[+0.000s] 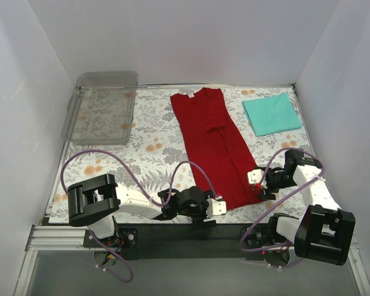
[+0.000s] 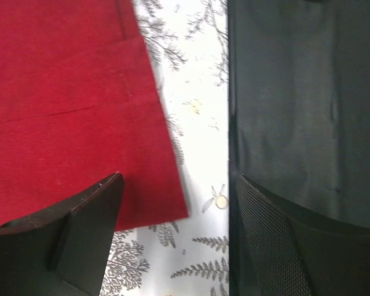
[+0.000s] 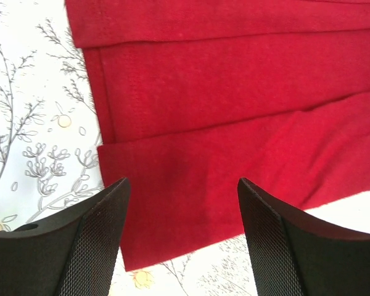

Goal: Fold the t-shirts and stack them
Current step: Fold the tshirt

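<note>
Right wrist, red t-shirt (image 3: pixel 234 111) hem beneath spread right tool (image 3: pixel 182 188)

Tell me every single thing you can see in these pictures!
red t-shirt: one, dark red, laid long down the middle of the mat
teal t-shirt: one, teal, folded, far right corner of the mat
tray: one, clear plastic, far left corner
mat: one, white with grey leaves and orange flowers, under everything
walls: three, white, around the table
arms: two, black and white, at the near edge
cables: two, purple, looping over the arms
left gripper: one, black fingers, open at the red t-shirt's near left corner
right gripper: one, black fingers, open at its near right corner
</note>
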`<state>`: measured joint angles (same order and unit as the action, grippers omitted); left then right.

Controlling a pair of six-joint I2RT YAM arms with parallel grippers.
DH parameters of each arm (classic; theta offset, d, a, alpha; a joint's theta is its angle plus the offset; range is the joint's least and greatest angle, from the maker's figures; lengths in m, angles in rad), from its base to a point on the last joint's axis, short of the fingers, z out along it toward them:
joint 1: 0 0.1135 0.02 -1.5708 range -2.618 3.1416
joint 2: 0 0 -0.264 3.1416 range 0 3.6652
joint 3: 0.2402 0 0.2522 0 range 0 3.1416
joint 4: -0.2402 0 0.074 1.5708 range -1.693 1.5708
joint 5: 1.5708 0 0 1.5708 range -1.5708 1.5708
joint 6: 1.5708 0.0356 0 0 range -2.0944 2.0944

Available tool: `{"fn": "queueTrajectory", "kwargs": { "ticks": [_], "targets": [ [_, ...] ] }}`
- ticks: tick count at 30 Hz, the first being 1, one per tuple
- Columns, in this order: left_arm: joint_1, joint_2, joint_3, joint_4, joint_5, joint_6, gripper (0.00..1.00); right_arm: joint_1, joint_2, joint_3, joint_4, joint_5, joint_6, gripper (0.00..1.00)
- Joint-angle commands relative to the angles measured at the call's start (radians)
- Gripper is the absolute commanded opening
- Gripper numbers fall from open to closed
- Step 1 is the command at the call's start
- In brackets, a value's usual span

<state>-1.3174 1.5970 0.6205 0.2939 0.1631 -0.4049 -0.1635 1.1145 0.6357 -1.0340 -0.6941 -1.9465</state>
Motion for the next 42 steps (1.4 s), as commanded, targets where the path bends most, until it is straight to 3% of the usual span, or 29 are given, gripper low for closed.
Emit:
{"fn": "queueTrajectory", "kwargs": {
  "ticks": [1,6,10,16,25,42],
  "targets": [
    [-0.002,-0.002,0.013,0.086,-0.082,-0.009,0.68,-0.005,0.019,-0.007,-0.049,-0.010,-0.100,0.64],
    [-0.002,0.015,0.010,0.082,-0.116,-0.008,0.65,-0.004,0.036,-0.001,-0.049,-0.027,-0.100,0.64],
    [0.000,0.040,0.013,0.048,-0.119,-0.006,0.48,-0.007,0.041,0.004,-0.049,-0.018,-0.100,0.64],
    [0.000,0.061,-0.002,0.042,-0.138,-0.011,0.44,-0.030,0.062,0.025,-0.057,-0.002,-0.104,0.62],
    [0.012,0.077,-0.008,0.065,-0.183,-0.057,0.02,-0.033,0.079,0.012,-0.095,0.019,-0.175,0.63],
    [0.037,0.023,-0.024,0.113,-0.089,-0.127,0.00,-0.025,0.182,-0.030,-0.072,0.097,-0.244,0.62]
  ]
}}
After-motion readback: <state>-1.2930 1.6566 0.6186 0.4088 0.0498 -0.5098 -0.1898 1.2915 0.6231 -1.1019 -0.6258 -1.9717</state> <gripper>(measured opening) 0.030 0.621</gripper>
